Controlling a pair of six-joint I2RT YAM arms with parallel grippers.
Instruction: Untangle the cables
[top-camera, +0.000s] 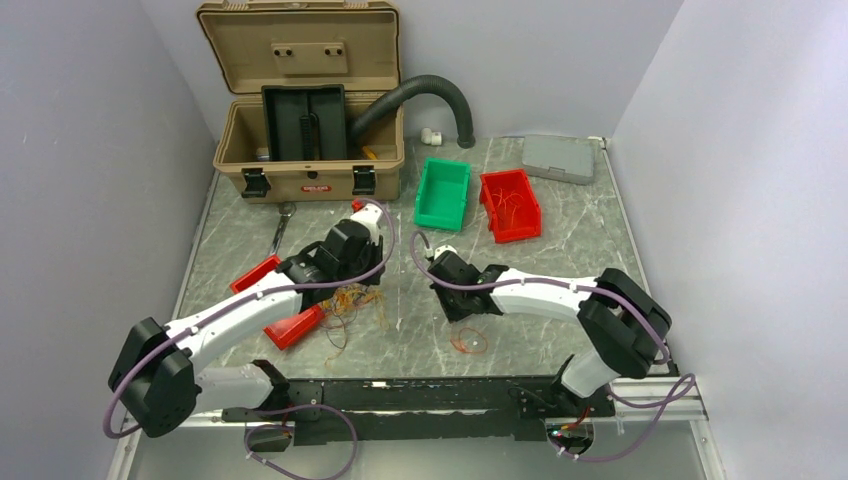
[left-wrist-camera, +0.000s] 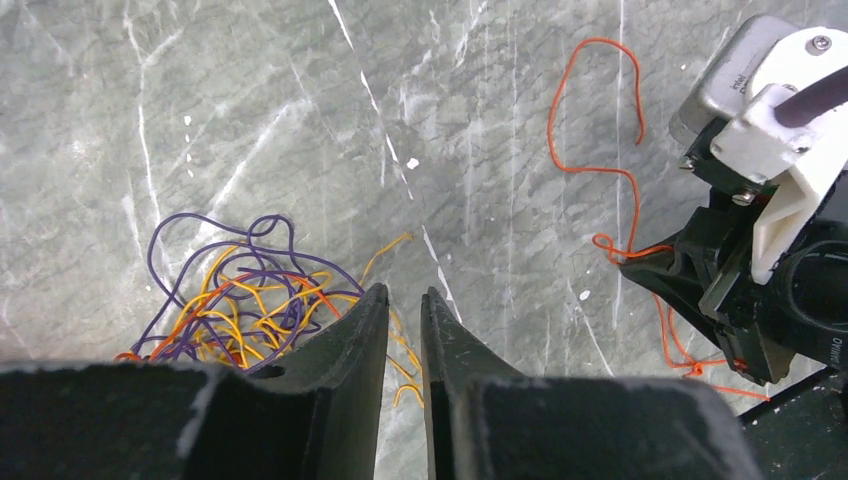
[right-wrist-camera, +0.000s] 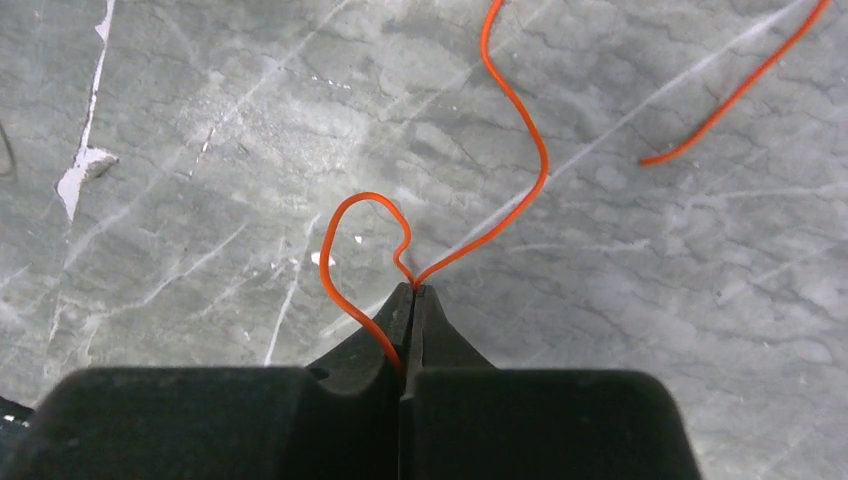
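My right gripper is clamped tight on a single orange wire. It's pinched right at the fingertips, with a little loop bulging off to one side and the rest snaking away over the marble tabletop. My left gripper sits well above the table with its jaws only a sliver apart. It's not clamped on anything I can make out, though a yellow strand shows in the gap. The tangle of cables, purple, yellow and orange, lies on the table below its fingers, up against the left red bin.
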